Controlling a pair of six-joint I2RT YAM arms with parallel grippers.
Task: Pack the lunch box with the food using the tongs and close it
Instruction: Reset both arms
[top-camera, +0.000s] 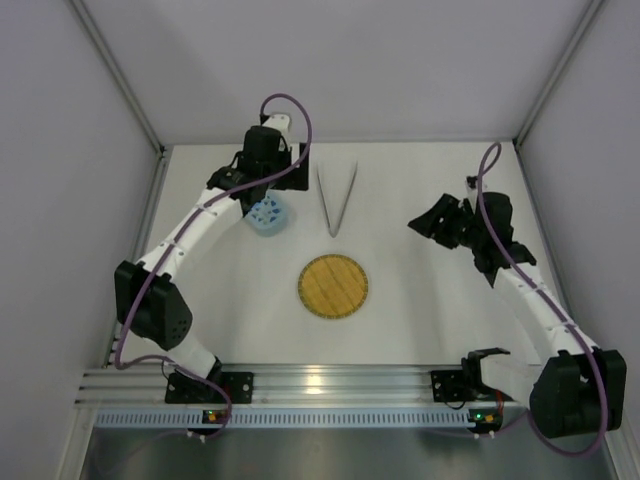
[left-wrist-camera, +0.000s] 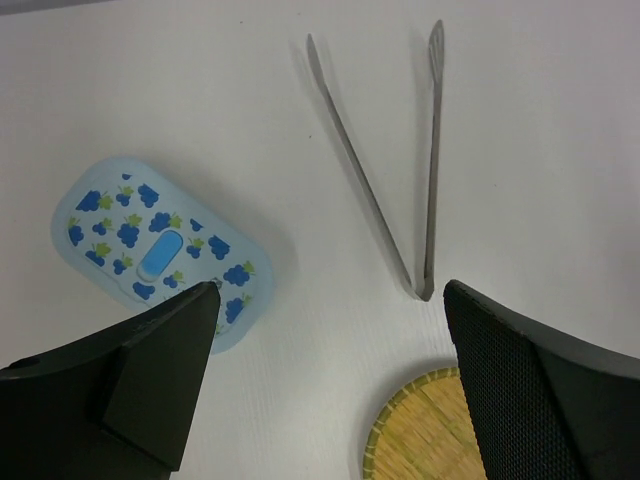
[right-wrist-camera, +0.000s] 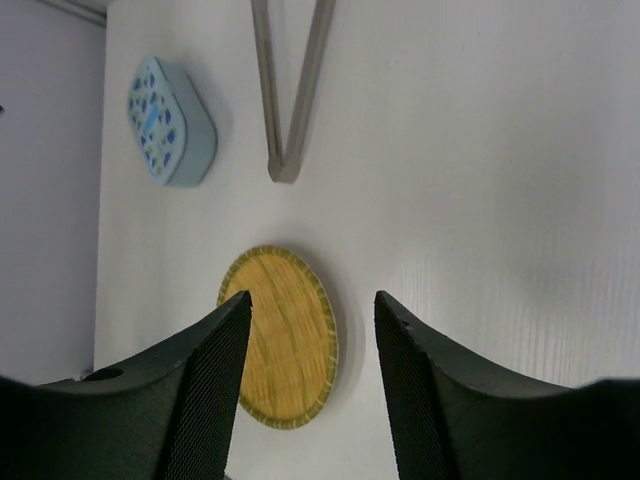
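The light-blue lunch box (top-camera: 268, 216) sits at the back left with its grape-patterned lid (left-wrist-camera: 160, 250) on it. It also shows far left in the right wrist view as the lunch box (right-wrist-camera: 170, 120). The silver tongs (top-camera: 333, 228) lie flat in a V to its right, with nothing gripping them. Their arms (left-wrist-camera: 433, 160) and joint (right-wrist-camera: 286, 168) are plain to see. No food is in view. My left gripper (top-camera: 258, 196) hovers well above the table near the box, wide open (left-wrist-camera: 330, 300) and empty. My right gripper (top-camera: 425, 225) is to the right of the tongs, open (right-wrist-camera: 312, 300) with nothing between its fingers.
A round yellow woven plate (top-camera: 333, 286) lies mid-table in front of the tongs, with nothing on it. Its rim (left-wrist-camera: 400, 410) shows between the left fingers, and the plate (right-wrist-camera: 285, 335) appears below the right gripper. White walls enclose the table on three sides.
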